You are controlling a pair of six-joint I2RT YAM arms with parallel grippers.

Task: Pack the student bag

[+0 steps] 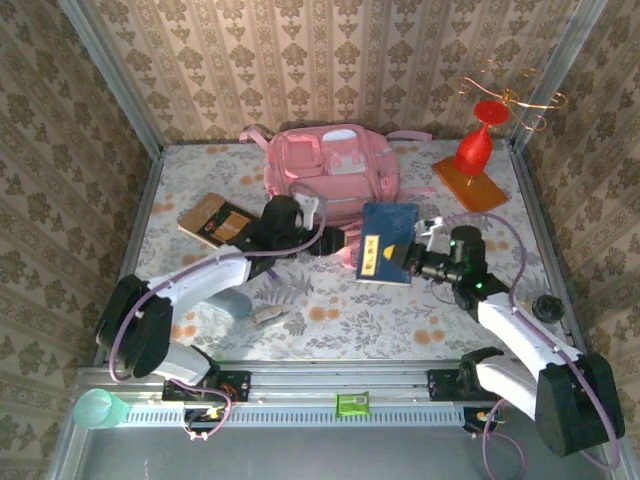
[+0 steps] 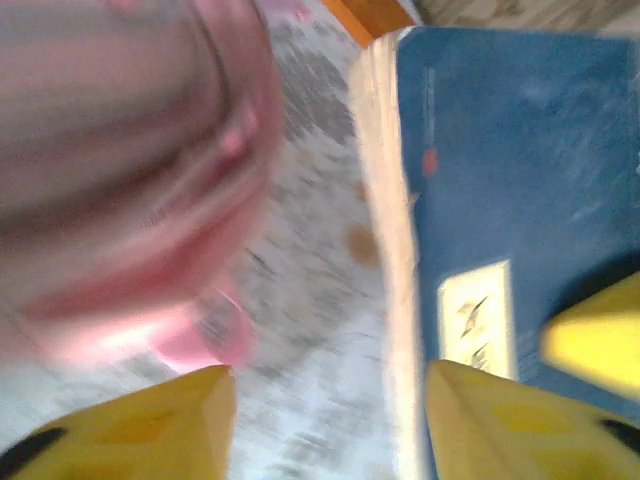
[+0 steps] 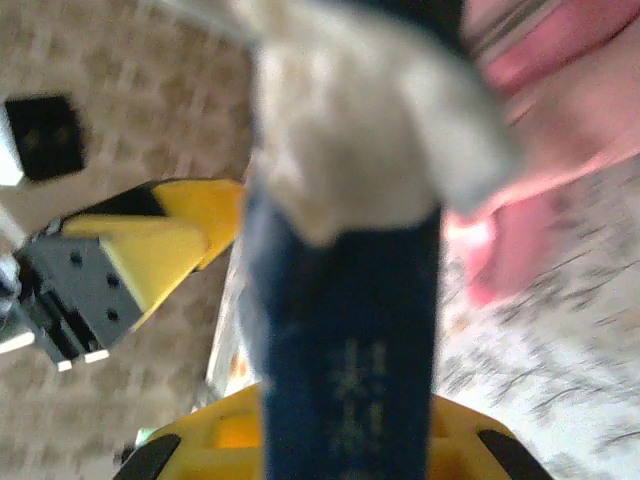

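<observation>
The left arm is stretched from the lower left towards the middle of the frame. The left hand (image 1: 334,243) is seen with its fingers (image 2: 160,425) parted and nothing gripped between them, just beside the page edge of the blue book (image 1: 388,243). The right hand (image 1: 413,260) is closed on that book, which is held tilted over the desk (image 1: 330,310). The student bag (image 1: 330,172) is set at the upper middle, just above both hands.
</observation>
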